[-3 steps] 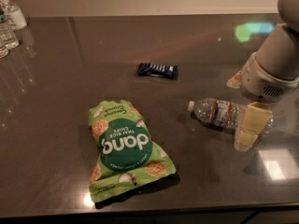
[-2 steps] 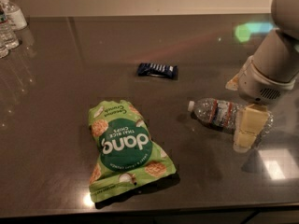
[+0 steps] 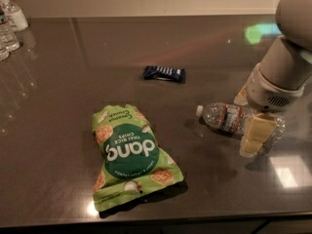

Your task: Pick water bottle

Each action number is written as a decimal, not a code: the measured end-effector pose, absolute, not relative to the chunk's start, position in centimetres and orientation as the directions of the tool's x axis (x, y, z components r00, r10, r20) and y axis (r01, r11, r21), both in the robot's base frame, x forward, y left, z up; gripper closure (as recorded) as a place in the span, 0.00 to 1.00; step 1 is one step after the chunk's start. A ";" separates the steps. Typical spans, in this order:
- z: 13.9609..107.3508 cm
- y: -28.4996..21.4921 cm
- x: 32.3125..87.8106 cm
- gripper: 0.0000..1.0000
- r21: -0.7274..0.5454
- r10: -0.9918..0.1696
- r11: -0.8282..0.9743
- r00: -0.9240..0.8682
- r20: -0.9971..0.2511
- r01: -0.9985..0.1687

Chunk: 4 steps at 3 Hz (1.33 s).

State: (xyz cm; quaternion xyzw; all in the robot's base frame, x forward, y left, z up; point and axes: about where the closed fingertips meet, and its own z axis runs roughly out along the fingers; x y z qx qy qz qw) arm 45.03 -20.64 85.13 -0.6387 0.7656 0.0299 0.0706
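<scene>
1. Holding my tool [image 3: 245,125] low over the glossy dark counter [image 3: 58,130], its cream fingers spread apart.
2. They straddle the ribbed, clear water bottle [image 3: 223,116], which lies on its side right of the crinkly green chip bag [image 3: 130,156].

table [image 3: 58,130]: dark, smooth, glossy
water bottle [image 3: 226,117]: clear ribbed plastic
chip bag [image 3: 129,155]: glossy green plastic
gripper [image 3: 245,126]: matt cream fingers astride the water bottle, near right edge

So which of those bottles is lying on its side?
The water bottle at the right, under the tool, cap pointing left. The bottles in the far left corner stand upright.
</scene>
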 end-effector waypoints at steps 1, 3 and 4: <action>85.0 -20.7 44.8 0.41 -0.040 -0.976 0.177 -0.169 -0.139 -0.983; 86.4 -20.1 44.7 0.88 -0.046 -0.978 0.163 -0.155 -0.141 -0.986; 89.2 -18.7 44.8 1.00 -0.064 -0.977 0.151 -0.139 -0.163 -0.986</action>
